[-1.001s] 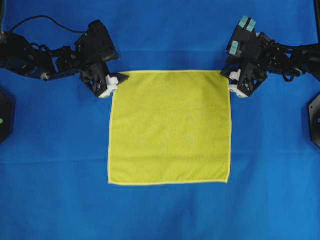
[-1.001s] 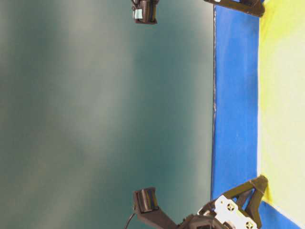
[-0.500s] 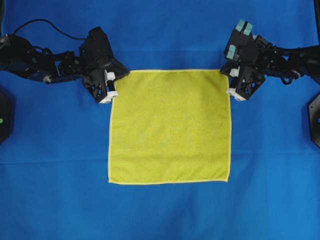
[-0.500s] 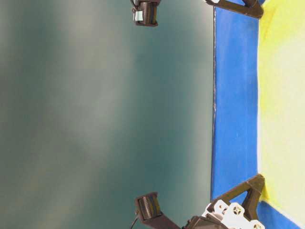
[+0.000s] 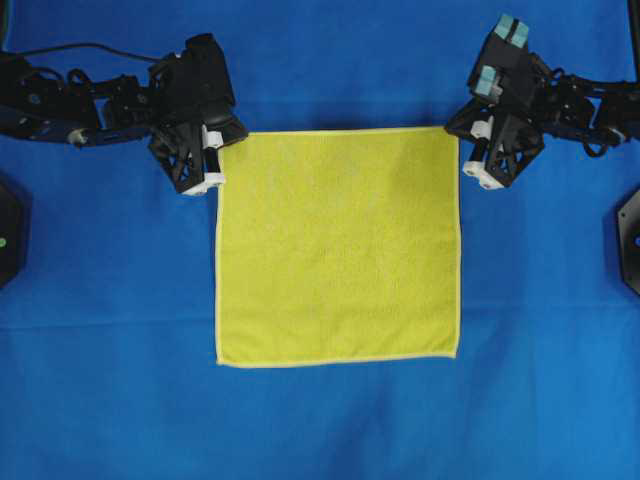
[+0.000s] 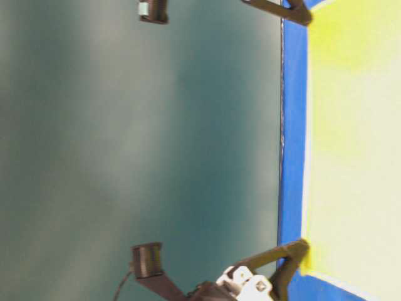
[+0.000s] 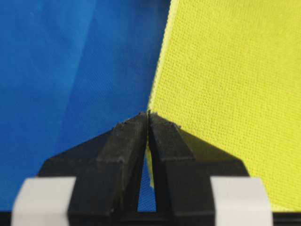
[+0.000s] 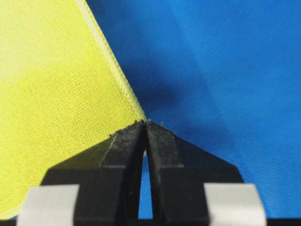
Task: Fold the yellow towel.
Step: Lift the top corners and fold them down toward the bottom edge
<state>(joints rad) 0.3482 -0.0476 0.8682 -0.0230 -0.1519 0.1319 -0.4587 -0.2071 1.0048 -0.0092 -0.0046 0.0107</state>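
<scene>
Since a second ago both grippers are clamped where they were gaping, and the far edge of the yellow towel [image 5: 338, 245] is sitting a little higher in the overhead view, its two far corners lifted off the blue cloth [image 5: 320, 420].

From where I am standing, the left gripper [image 5: 214, 160] is pinching the corner at ten o'clock of the towel, and the right gripper [image 5: 474, 150] is pinching the corner at two o'clock. In the left wrist view the left gripper [image 7: 148, 114] is showing its fingers [image 7: 126, 141] pressed together at the tips with the hem of the towel [image 7: 225, 94] caught between them. In the right wrist view the right gripper [image 8: 144, 122] is doing the same, fingers [image 8: 123, 146] nipping the towel [image 8: 51, 117] right at its stitched corner.

The towel is lying square in the middle of the blue cloth, its near edge flat toward six o'clock, both side hems running straight. Bare blue cloth is surrounding it on every side, with the widest open stretch toward nine o'clock and a good margin at three. From the table-level view the towel [image 6: 357, 157] is looking raised along its far edge, with the left gripper [image 6: 299, 254] at the bottom and the right gripper [image 6: 301, 9] at the top.
</scene>
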